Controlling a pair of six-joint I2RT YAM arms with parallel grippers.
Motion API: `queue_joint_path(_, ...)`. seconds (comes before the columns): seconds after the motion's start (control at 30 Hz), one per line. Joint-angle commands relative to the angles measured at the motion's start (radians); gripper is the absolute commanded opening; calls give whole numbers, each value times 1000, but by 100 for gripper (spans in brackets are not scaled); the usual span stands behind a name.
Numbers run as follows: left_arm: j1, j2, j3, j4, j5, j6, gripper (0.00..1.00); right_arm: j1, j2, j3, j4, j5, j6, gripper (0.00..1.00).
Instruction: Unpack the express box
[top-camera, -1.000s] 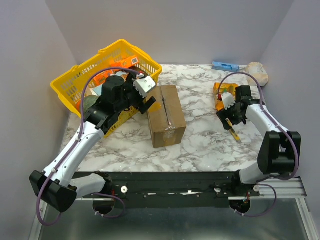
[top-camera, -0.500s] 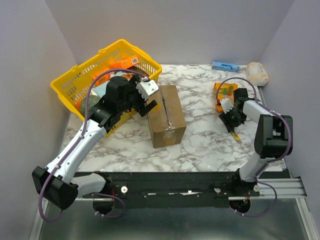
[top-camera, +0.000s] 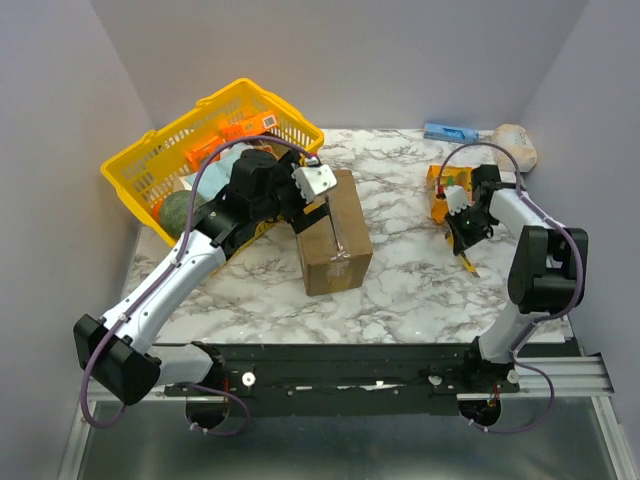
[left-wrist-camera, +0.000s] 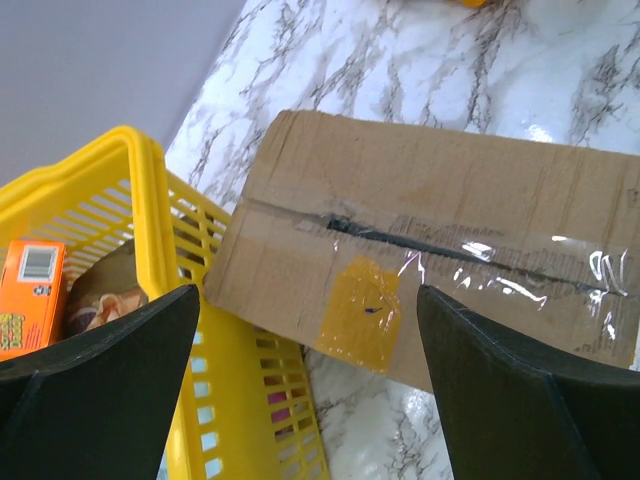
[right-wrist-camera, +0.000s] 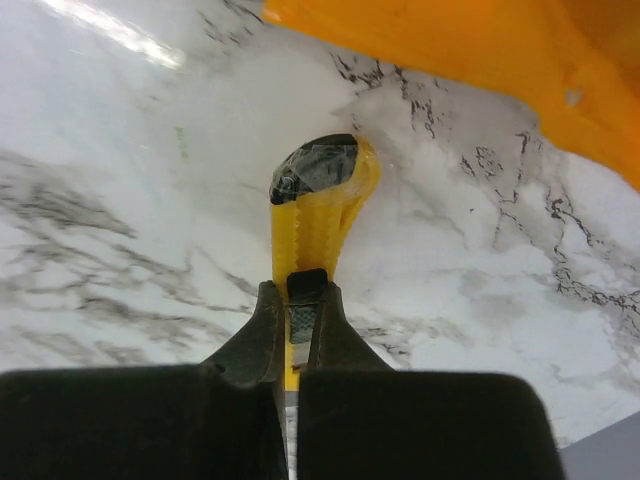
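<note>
The express box (top-camera: 335, 232) is a brown cardboard carton lying shut on the marble table, taped along its top seam. In the left wrist view the box (left-wrist-camera: 430, 230) shows a yellow sticker (left-wrist-camera: 365, 310) at its near edge. My left gripper (top-camera: 312, 208) hovers over the box's left end beside the basket, and the left gripper (left-wrist-camera: 305, 300) is open with nothing between its fingers. At the right, my right gripper (top-camera: 462, 238) is down at the table. The right gripper (right-wrist-camera: 298, 300) is shut on a yellow utility knife (right-wrist-camera: 315, 210), whose tip (top-camera: 470, 264) pokes out below the fingers.
A yellow plastic basket (top-camera: 150, 160) with several items stands left of the box, its wall (left-wrist-camera: 140, 170) touching the box's corner. An orange package (top-camera: 438, 192) lies just behind the right gripper. A blue item (top-camera: 449, 131) and a beige bag (top-camera: 515, 146) sit at the back right.
My right gripper has dropped onto the yellow knife and shut on it. My left arm has swung right, from over the basket's edge to over the box's left end, still open.
</note>
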Motion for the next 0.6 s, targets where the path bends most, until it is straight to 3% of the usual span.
queue_joint_path(0.0,-45,30,58,44,8,-7,99,-2,-82,207,-196,-256,134,1)
queue_joint_path(0.2,-99,89,96,180,-18,-150,99,0,-187,422,-152,-455,486,1)
queue_joint_path(0.37,-152,180,197,300,-102,-340,98,21,-304,413,149,-385,943,1)
queue_joint_path(0.43,-181,237,278,303,-108,-369,97,30,-319,415,248,-374,1043,1)
queue_joint_path(0.57,-201,338,397,332,-75,-467,89,63,-300,487,264,-305,1203,1)
